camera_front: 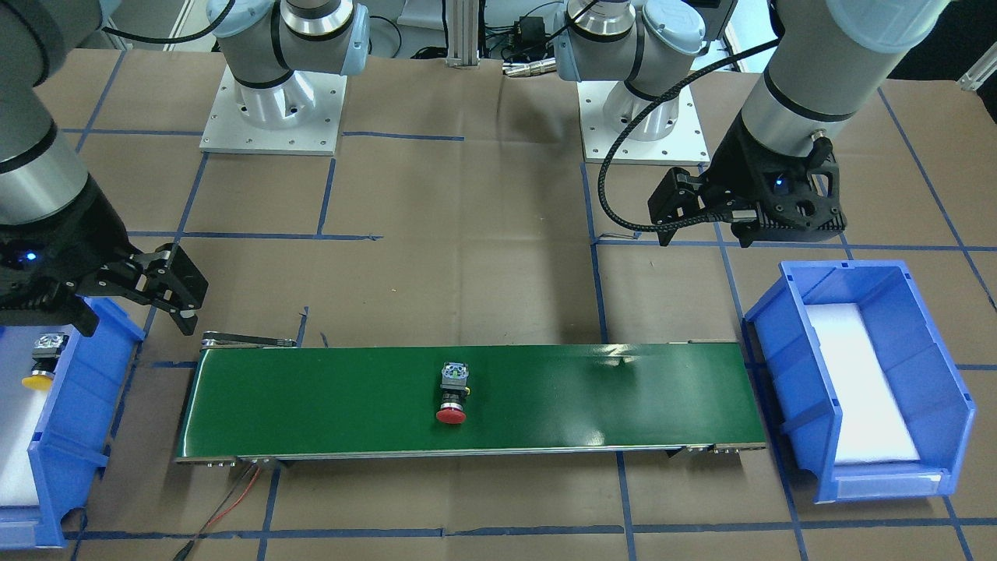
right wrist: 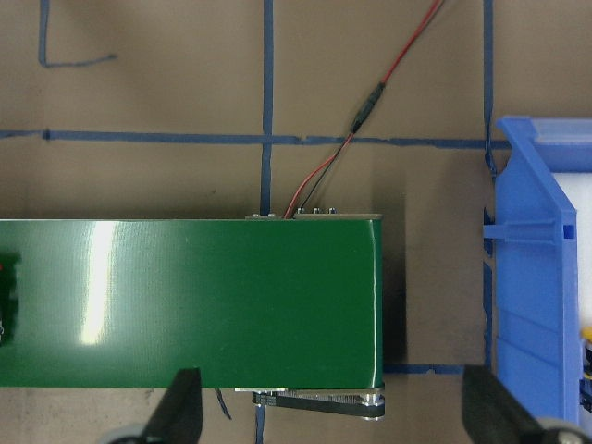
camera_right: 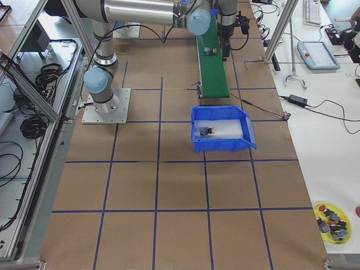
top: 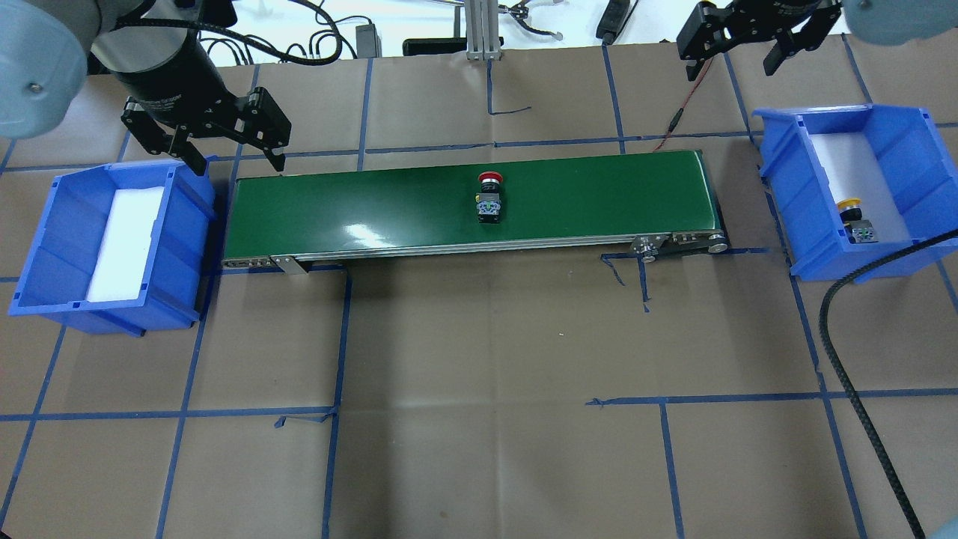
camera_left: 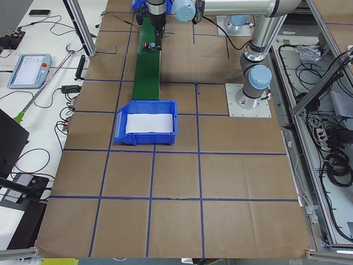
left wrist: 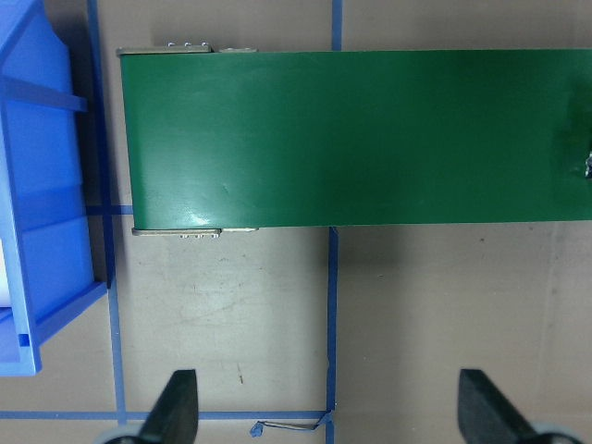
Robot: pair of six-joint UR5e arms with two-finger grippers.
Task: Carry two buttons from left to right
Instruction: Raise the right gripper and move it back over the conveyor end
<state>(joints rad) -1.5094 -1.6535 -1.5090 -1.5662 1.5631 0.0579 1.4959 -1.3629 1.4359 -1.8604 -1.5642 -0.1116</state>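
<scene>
The red button (top: 489,196) lies on its side at the middle of the green conveyor belt (top: 374,206), also seen in the front view (camera_front: 452,395). The yellow button (top: 853,217) lies in the blue bin (top: 917,150) on my right, in the front view at the left edge (camera_front: 40,362). My left gripper (top: 206,146) is open and empty above the belt's left end, beside the left blue bin (top: 187,224). My right gripper (top: 737,56) is open and empty beyond the belt's right end. The wrist views show both grippers open (left wrist: 330,412) (right wrist: 335,412).
The left bin holds only a white foam pad (top: 123,243). A red and black wire (right wrist: 370,102) runs from the belt's far right corner across the table. A black cable (top: 846,359) from my right arm hangs over the table's right side. Brown paper with blue tape lines covers the table.
</scene>
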